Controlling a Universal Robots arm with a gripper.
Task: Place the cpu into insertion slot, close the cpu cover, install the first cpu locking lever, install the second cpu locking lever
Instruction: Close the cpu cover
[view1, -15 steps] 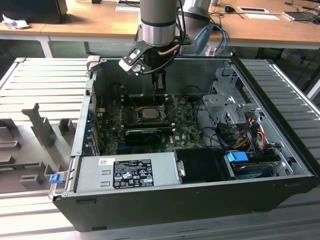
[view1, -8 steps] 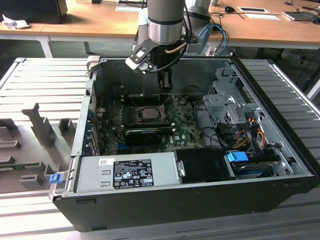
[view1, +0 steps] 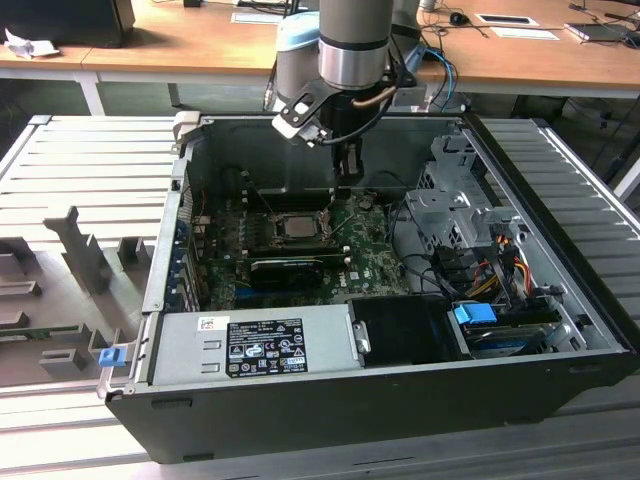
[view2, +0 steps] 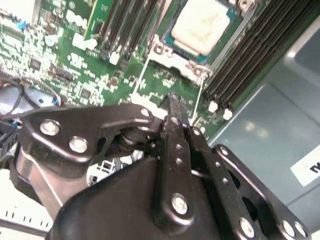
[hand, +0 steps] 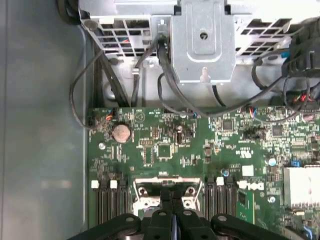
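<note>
Power supply lines the near wall of an open case that lies on a slatted desk. Beyond it, a ribbed black card runs left to right across the green board.

Just behind the card sits the slot. The cpu is already in it, lying flat with its silvery top up. In the second wrist view the cover appears to lie down around the chip, with the pale top showing through its window. Whether either locking lever is latched cannot be told.

Above the board, the hand hangs from the arm and points straight down near the middle of the slot's right side. Its fingers are pressed together, and nothing is seen between them in both wrist views. The tip is above the board, though whether it touches the cover's edge cannot be told.

From the hand, the cpu lies lower and toward the exterior view's left. The slot's sides run square with the card, so the hand stands off one side, not over the centre. By the look of it, the chip is placed and the work now stands at the cover and levers.
</note>
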